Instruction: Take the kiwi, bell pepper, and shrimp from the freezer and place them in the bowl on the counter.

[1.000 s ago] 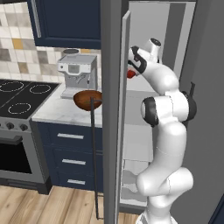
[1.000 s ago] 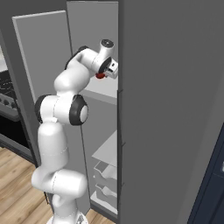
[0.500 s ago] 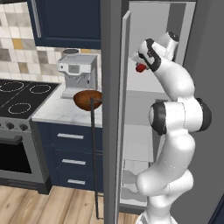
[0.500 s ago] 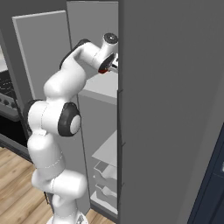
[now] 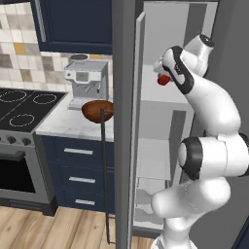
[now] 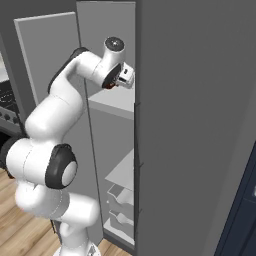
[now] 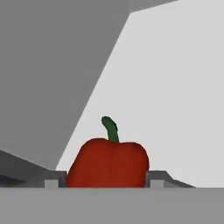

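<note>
Gripper [image 7: 105, 183]: clamped on bell pepper [image 7: 107, 162] | pepper between fingers | inside freezer [image 5: 165, 92]

Flat, even light all round — no glare, no hard shadows, only a soft grey shade inside the freezer [image 5: 165, 112]. Edges look slightly soft and blocky — close-up hand view coarsest.

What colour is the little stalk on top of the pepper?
Green. The stalk on the red bell pepper shows best in the hand view.
</note>
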